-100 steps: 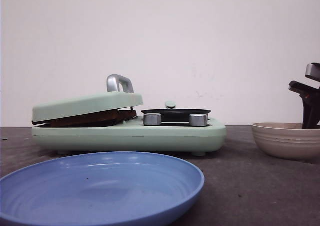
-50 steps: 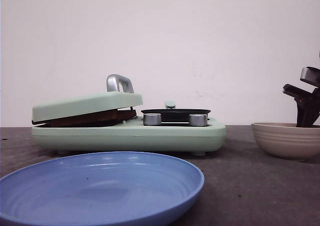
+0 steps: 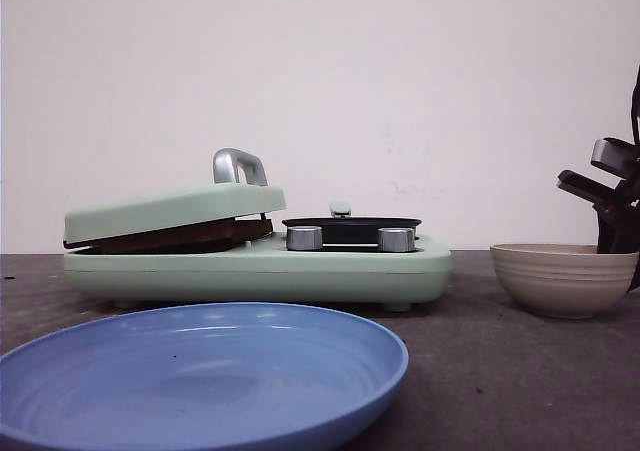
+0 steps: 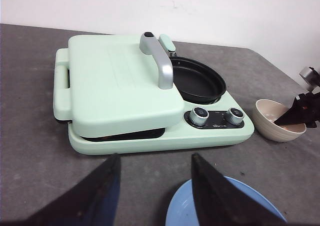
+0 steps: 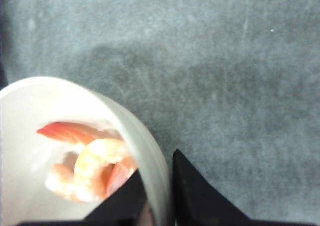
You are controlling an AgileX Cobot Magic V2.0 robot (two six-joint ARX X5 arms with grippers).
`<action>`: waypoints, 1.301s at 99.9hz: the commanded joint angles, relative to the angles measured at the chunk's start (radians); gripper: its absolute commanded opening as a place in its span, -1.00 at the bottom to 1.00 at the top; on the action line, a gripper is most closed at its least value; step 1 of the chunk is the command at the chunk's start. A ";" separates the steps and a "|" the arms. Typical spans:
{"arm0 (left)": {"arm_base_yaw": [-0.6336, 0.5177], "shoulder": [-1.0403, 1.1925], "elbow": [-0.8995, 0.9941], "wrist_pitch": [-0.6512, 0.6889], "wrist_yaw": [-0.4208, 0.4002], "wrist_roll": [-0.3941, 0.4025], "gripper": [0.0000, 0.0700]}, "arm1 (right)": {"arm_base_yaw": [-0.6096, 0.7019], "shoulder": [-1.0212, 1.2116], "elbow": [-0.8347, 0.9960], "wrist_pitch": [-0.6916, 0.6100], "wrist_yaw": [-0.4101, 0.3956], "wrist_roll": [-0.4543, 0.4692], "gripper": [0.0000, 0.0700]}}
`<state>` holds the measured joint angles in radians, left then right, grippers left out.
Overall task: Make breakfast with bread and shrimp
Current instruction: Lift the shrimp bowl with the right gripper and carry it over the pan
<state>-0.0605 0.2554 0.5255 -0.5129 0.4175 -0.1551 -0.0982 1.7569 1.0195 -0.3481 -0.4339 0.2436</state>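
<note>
Pinching the bowl point(image 5: 150, 186) rim, the right gripper point(image 5: 159, 196) has 1 jaw inside beside the shrimp point(image 5: 92, 168); keep it level toward the pan point(image 4: 195, 80). Left gripper point(image 4: 155, 186) hangs open, empty.

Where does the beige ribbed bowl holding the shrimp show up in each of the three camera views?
Front view: beige ribbed bowl at far right, right of the mint-green breakfast maker.
Left wrist view: at the right edge, beside the maker's two silver knobs.
Right wrist view: lower left, rim between the right tool's fingers.
Shared landmark: the maker, in both wide views.
</note>
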 commanded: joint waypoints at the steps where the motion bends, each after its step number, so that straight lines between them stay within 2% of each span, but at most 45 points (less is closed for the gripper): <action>1: -0.001 0.000 0.003 0.012 0.001 0.012 -0.42 | -0.001 0.016 0.017 0.010 -0.010 0.003 -1.00; 30: -0.001 0.000 0.003 0.011 0.002 0.012 -0.42 | -0.001 -0.093 0.044 0.005 -0.011 0.011 -1.00; 56: -0.001 0.000 0.003 0.010 0.002 0.012 -0.42 | 0.053 -0.189 0.163 -0.004 -0.009 0.040 -1.00; 75: -0.001 0.000 0.003 0.011 0.002 0.013 -0.42 | 0.150 -0.187 0.285 0.002 0.075 0.063 -1.00; 93: -0.001 0.000 0.003 0.011 0.002 0.013 -0.42 | 0.238 -0.136 0.403 0.014 0.143 0.064 -1.00; 130: -0.001 0.000 0.003 0.011 0.002 0.013 -0.42 | 0.327 0.134 0.671 -0.013 0.147 0.093 -1.00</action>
<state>-0.0605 0.2554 0.5255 -0.5133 0.4175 -0.1551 0.2176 1.8412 1.6249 -0.3679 -0.2871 0.3199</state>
